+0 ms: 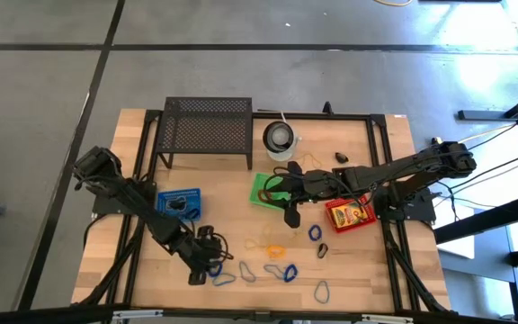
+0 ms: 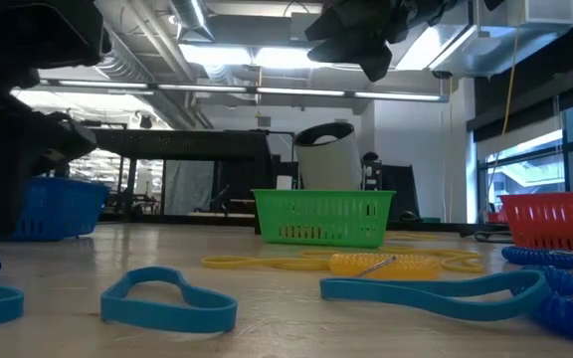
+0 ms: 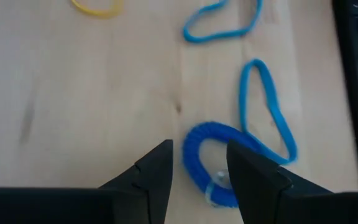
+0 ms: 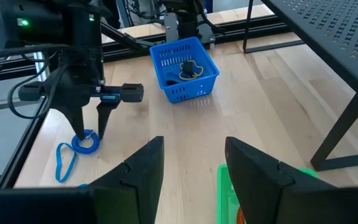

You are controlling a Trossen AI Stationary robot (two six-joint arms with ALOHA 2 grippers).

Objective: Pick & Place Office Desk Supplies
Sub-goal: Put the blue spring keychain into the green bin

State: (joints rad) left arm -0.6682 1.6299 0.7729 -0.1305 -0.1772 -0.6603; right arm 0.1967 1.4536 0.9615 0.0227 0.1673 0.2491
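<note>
High view: left gripper (image 1: 212,267) is set low over the table's front, its fingers parted astride one side of a blue coil loop (image 3: 207,163) lying on the wood, not clamped. A flat blue loop (image 3: 267,106) lies touching the coil. Right gripper (image 1: 290,219) is held raised over the green basket (image 1: 261,188), fingers apart, nothing held.

The high view looks straight down on the whole table (image 1: 349,270); the low view sits at tabletop height, facing level across it. The left wrist view looks closely down at a blue coil (image 3: 197,158), which the right wrist view also sees from farther off, beside the blue basket (image 4: 185,68)
</note>
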